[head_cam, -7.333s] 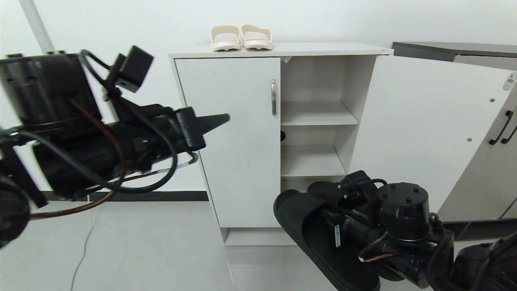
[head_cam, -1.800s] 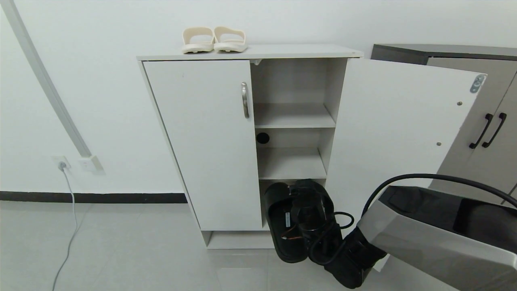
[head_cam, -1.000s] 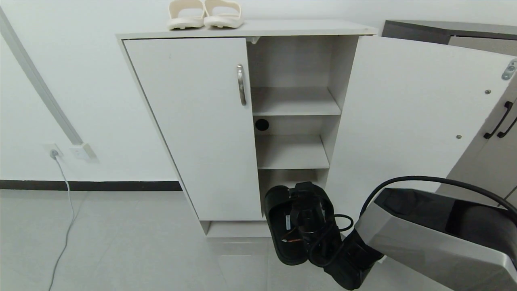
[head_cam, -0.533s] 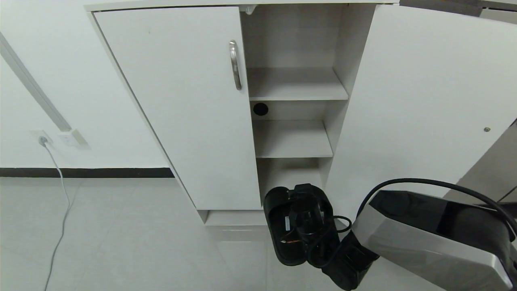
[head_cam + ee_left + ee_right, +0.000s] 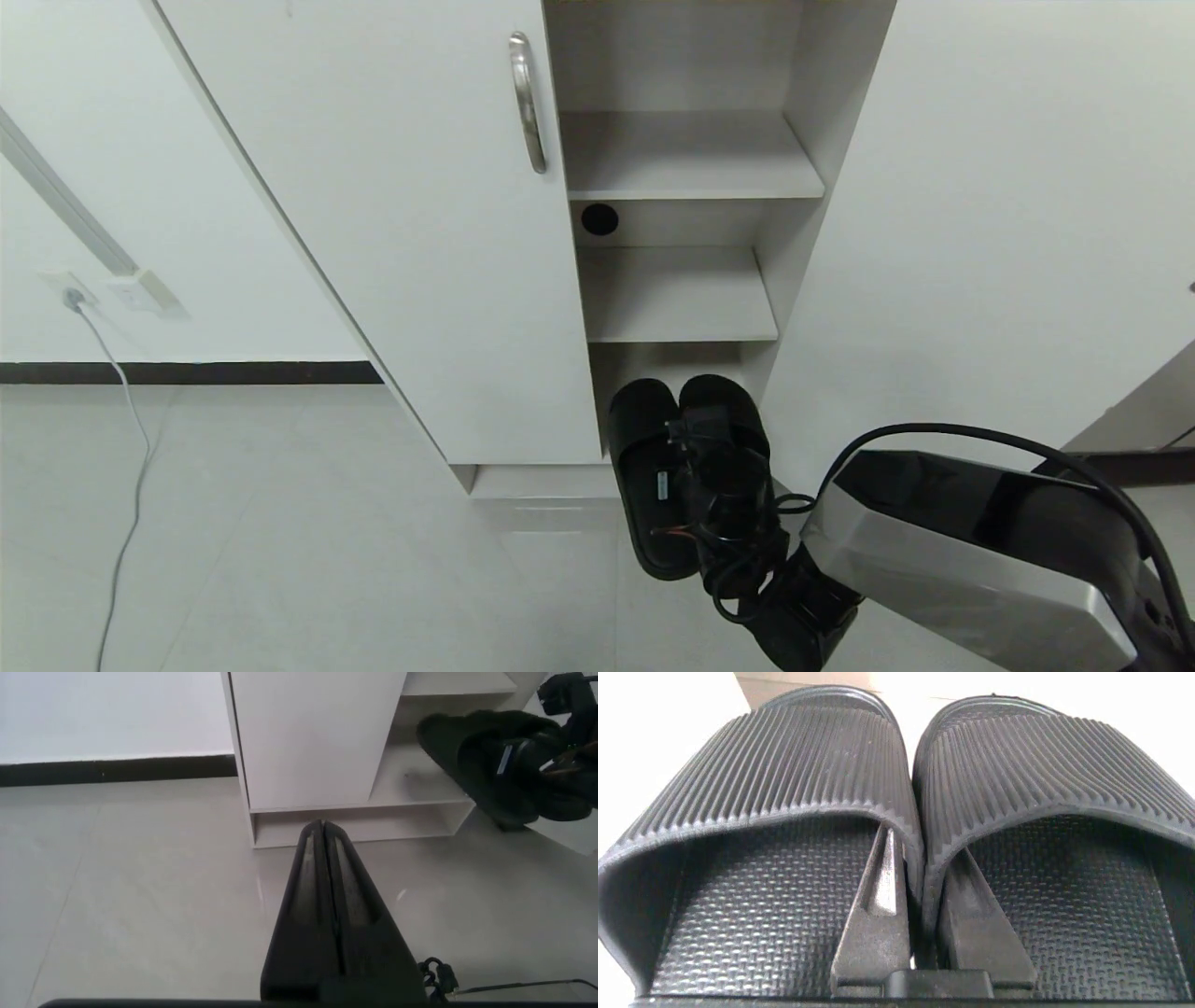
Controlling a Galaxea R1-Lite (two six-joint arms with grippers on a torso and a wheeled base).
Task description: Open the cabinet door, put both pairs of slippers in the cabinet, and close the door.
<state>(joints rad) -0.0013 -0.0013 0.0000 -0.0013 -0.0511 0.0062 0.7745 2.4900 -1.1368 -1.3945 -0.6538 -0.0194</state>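
The white cabinet (image 5: 822, 140) takes up most of my head view. Its right-hand door (image 5: 1008, 233) is swung wide open and its left-hand door (image 5: 392, 233) is closed. It stands on a pale tiled floor (image 5: 280, 560). Behind the open door I see two bare shelves (image 5: 681, 163) above a bottom compartment.

The pair of black slippers (image 5: 653, 467) sits at the mouth of that bottom compartment, side by side. The toes are inside over the bottom board and the heels stick out over the floor. I cannot tell whether the soles touch the board.

My right pincer (image 5: 923, 845) is clamped on the pair. One finger is inside each slipper, pinching the two adjoining strap walls together.

My left pincer (image 5: 322, 835) has its fingers pressed together and carries nothing. It is held level, back from the cabinet and higher than my right pincer, well apart from the slippers.

A metal handle (image 5: 527, 103) runs down the closed door's edge. There is a round hole (image 5: 599, 219) in the back panel between the shelves. A wall socket (image 5: 70, 299) with a cable (image 5: 121, 485) is off to the left.
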